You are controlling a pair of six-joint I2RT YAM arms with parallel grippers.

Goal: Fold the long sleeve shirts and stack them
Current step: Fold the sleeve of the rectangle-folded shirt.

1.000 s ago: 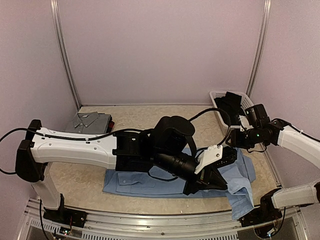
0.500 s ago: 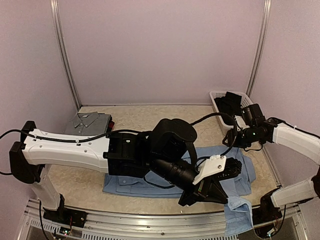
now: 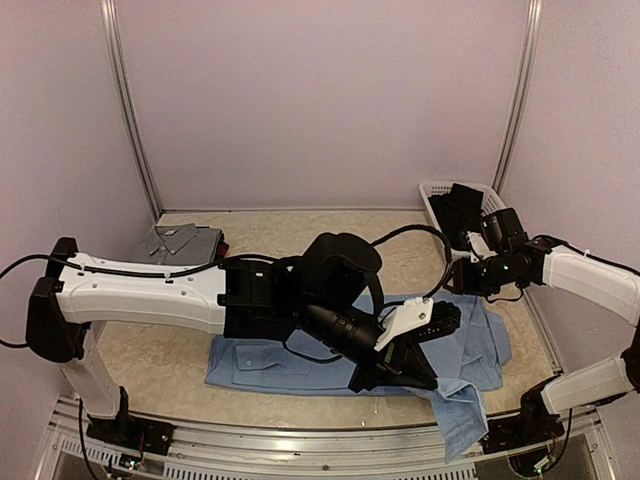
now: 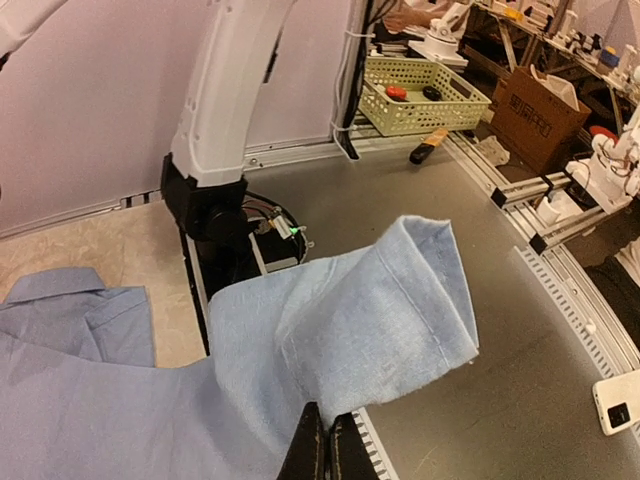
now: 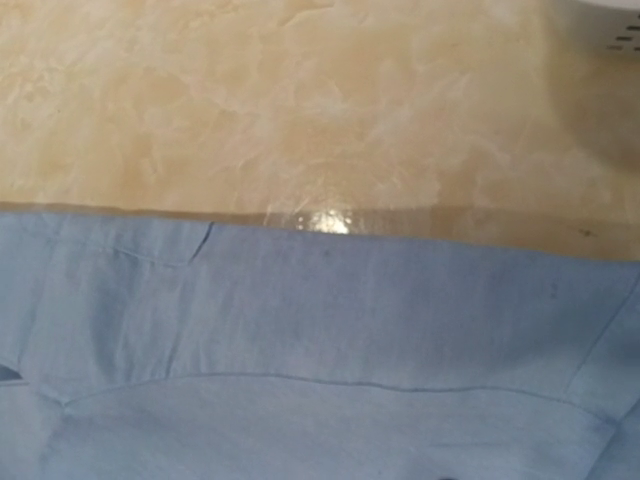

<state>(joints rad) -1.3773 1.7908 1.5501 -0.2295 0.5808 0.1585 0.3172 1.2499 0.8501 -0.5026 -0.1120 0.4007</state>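
At the bottom right of the top view, a sleeve [image 3: 462, 412] of the light blue shirt [image 3: 265, 366] droops over the counter's near edge. The left hand [image 3: 418, 376], low in the centre, is pinched tight on this sleeve. In the left wrist view its dark fingers [image 4: 312, 452] are closed on the blue cloth at the bottom edge, with the cuff [image 4: 425, 300] folded over just above them. The rest of the shirt lies spread across the lower middle of the counter [image 3: 300, 232], its collar [image 4: 70, 300] flat at the left of the wrist view.

Farther back, at the right, the right hand [image 3: 468, 274] hovers over the shirt's far edge. Whether it is wide or narrow I cannot tell. Its own camera shows blue cloth [image 5: 300, 350], bare counter and a corner of the white basket.

At the upper left of the counter sits the folded grey shirt [image 3: 178, 244], with a sliver of red cloth [image 3: 222, 249] at its right edge. In the far right corner stands a white basket [image 3: 432, 188] holding something dark [image 3: 462, 208].
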